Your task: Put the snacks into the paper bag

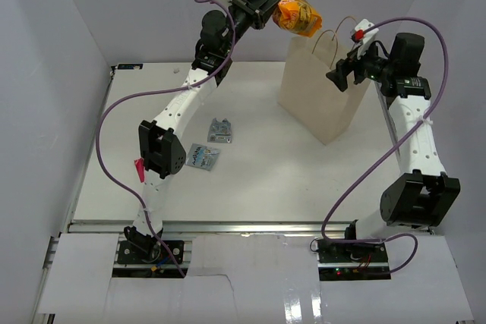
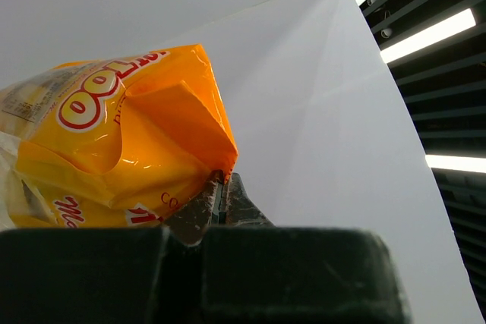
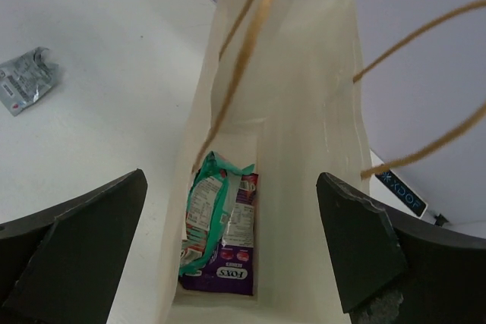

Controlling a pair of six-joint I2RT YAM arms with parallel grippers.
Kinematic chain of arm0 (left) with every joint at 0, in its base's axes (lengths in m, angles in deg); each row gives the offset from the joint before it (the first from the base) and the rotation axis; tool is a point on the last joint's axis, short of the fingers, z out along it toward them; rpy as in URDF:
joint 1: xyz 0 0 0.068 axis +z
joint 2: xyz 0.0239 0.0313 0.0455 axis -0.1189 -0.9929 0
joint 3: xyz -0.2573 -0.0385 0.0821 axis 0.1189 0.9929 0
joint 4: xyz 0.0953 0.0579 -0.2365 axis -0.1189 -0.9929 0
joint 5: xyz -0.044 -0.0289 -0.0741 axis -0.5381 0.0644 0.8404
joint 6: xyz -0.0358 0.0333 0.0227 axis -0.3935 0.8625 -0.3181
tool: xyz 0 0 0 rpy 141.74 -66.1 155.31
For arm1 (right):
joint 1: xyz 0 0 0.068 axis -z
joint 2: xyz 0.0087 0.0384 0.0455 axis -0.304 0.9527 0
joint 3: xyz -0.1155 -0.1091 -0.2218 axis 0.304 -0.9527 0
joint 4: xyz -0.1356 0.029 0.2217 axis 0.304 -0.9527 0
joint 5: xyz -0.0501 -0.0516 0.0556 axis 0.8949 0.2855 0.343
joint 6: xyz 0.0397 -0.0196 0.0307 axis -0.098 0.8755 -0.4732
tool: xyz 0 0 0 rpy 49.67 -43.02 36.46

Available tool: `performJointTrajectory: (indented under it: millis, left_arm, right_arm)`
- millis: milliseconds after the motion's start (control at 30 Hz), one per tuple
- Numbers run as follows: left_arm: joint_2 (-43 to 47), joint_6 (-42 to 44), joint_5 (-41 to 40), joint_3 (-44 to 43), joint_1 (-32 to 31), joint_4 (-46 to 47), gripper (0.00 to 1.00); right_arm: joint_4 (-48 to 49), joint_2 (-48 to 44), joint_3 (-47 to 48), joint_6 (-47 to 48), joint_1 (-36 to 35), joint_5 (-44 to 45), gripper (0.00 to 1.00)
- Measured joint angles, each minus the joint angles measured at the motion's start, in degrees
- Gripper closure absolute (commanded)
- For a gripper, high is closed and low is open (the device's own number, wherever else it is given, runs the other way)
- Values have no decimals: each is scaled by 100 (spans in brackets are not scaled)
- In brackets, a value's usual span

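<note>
The tan paper bag (image 1: 317, 95) stands upright at the back right of the table. My left gripper (image 1: 266, 7) is raised high, just left of the bag's top, shut on the orange packet (image 1: 295, 10), which also shows in the left wrist view (image 2: 114, 142). My right gripper (image 1: 345, 72) is open above the bag's mouth, with the bag (image 3: 319, 111) between its fingers. Inside the bag lie a green-white packet (image 3: 206, 206) and a purple packet (image 3: 231, 259). Two silver-blue packets (image 1: 221, 130) (image 1: 203, 156) lie on the table; one shows in the right wrist view (image 3: 25, 80).
White walls close in the table (image 1: 250, 180) on the left, back and right. The left arm reaches diagonally over the table's left half. A partly hidden red packet (image 1: 139, 168) sticks out beside the left arm.
</note>
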Motion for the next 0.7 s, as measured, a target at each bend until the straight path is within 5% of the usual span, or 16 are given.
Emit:
performJointTrajectory:
  millis: [500,700]
  left_arm:
    - [0,0,4,-2,-2,17,100]
    - [0,-7,13,-4,-2,17,100]
  right_arm:
    - [-1165,352,201,1742,-542,385,49]
    - [-1329,162,15,2673,-863,675,55]
